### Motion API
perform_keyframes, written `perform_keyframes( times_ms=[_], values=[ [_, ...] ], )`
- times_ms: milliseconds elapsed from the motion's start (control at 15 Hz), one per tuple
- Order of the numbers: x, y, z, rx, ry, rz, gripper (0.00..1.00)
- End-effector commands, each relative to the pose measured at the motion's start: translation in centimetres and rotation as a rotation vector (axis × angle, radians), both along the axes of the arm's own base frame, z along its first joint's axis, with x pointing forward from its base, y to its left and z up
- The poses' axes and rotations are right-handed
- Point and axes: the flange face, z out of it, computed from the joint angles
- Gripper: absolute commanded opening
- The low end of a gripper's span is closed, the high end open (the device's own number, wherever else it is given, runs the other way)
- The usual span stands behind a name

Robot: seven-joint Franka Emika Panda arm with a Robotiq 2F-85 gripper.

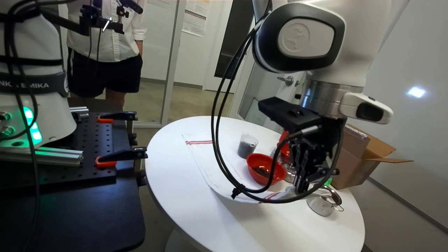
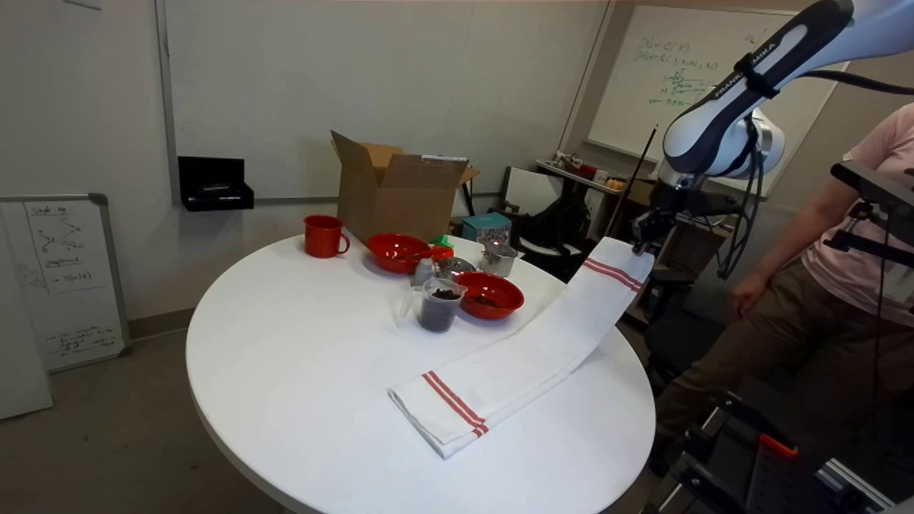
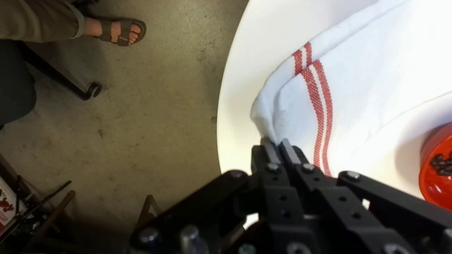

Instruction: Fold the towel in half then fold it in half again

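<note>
- Pincer (image 3: 277,144): fingers together, clamped on the towel (image 2: 528,360) near one corner of a striped short end.
- In an exterior view, that end is raised above the desk (image 2: 300,400) toward 2 o'clock; the opposite striped end lies near the desk's centre.
- Red bowl (image 2: 493,313), dark bits (image 2: 484,300) inside: 1 o'clock, just beside the towel.
- Red mug (image 2: 323,238): 11 o'clock, well apart.

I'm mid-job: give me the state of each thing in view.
Towel: layered, one striped end lifted, the other on the table.
Hand: shut on the towel's raised end.
Clear cup: upright, dark contents.
Red bowl beside the cup: upright, dark beans inside.
Cardboard box: open, flaps spread.
Red mug: upright.
Metal pot: upright.
</note>
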Motion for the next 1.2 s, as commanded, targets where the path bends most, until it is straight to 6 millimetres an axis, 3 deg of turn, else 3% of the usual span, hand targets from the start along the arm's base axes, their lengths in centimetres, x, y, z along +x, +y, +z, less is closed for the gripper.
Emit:
perform_keyframes(
  times_ms=[0,267,467,933,1133],
  values=[
    [-0.2,-0.7,3.7,-0.063,0.019,0.015,0.01],
    [-0.3,-1.7,6.7,-0.128,0.023,0.028,0.01],
    [0.2,-0.7,7.7,-0.140,0.025,0.064,0.01],
    [3.9,7.0,6.4,-0.037,0.011,0.205,0.01],
    [4.5,9.9,6.3,0.003,-0.006,0.242,0.01]
  ],
)
